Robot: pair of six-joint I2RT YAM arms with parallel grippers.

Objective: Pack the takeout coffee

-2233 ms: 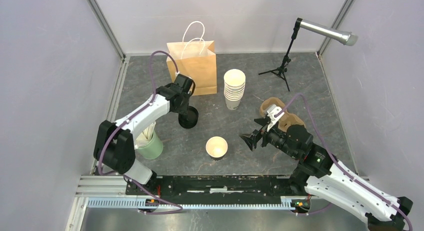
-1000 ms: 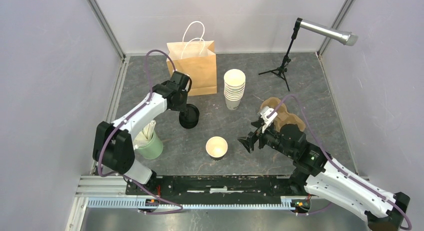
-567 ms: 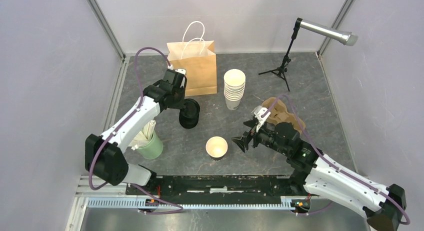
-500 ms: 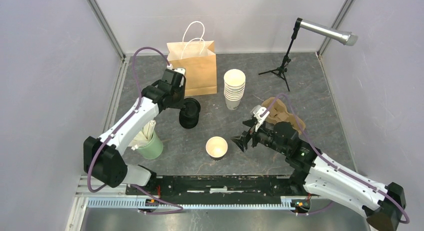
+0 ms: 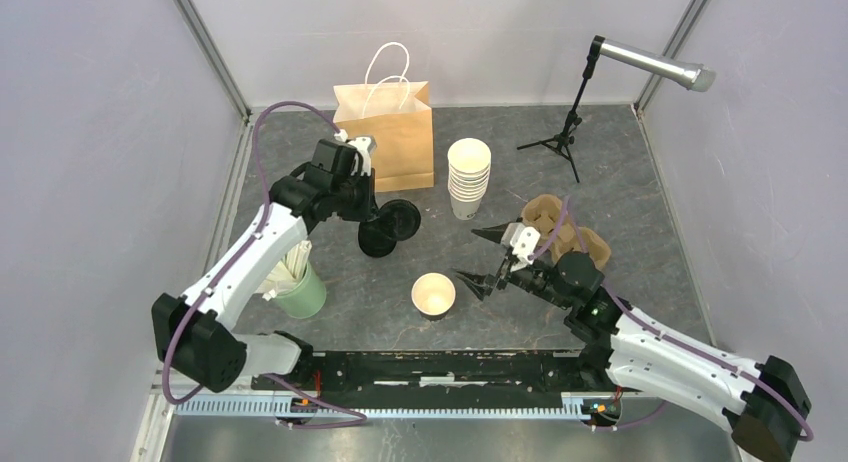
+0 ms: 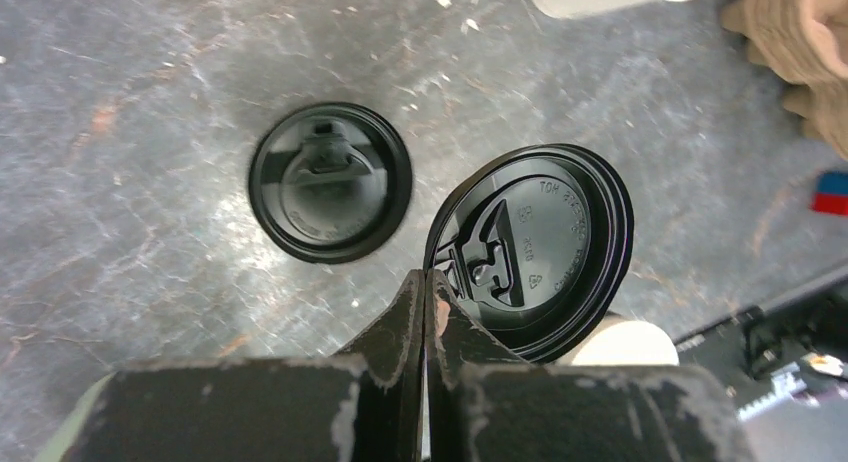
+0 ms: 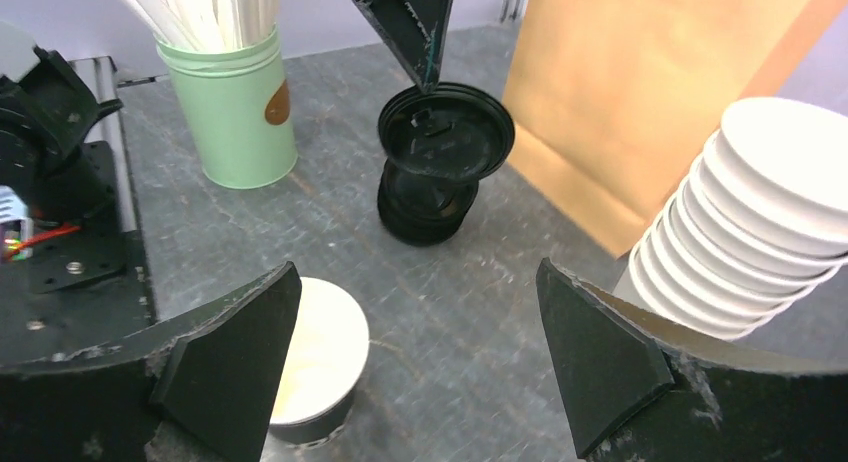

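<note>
— At the left of the grey table [image 5: 620,182], what is gripped by the left gripper [image 6: 427,282]?

— A black lid [image 6: 540,247] is pinched by its rim between fingers that are pressed fully together. It is held tilted, clear of the pile of lids [image 6: 330,195], and from overhead it is seen just to that pile's right.

— Where is the cup [image 5: 433,294] found?

— It is set upright on the table near the front edge, roughly midway between the two arms. Its mouth is uncovered, so its pale inside can be seen. The held lid is kept apart from it, farther back and to the left.

— How is the right gripper [image 5: 468,254] set?

— Its jaws are spread wide and nothing is held between them. It is placed just to the right of the cup without touching it, with the fingertips pointed leftward.

— What else can be made out?

— A brown paper bag [image 5: 390,132] with white handles is stood at the back, behind the pile of lids. A stack of white cups [image 5: 468,177] is placed to the right of the bag. A brown cardboard carrier [image 5: 545,214] is partly hidden behind the right arm. A green tin [image 7: 240,112] filled with white sticks is seen beside the left arm.
</note>
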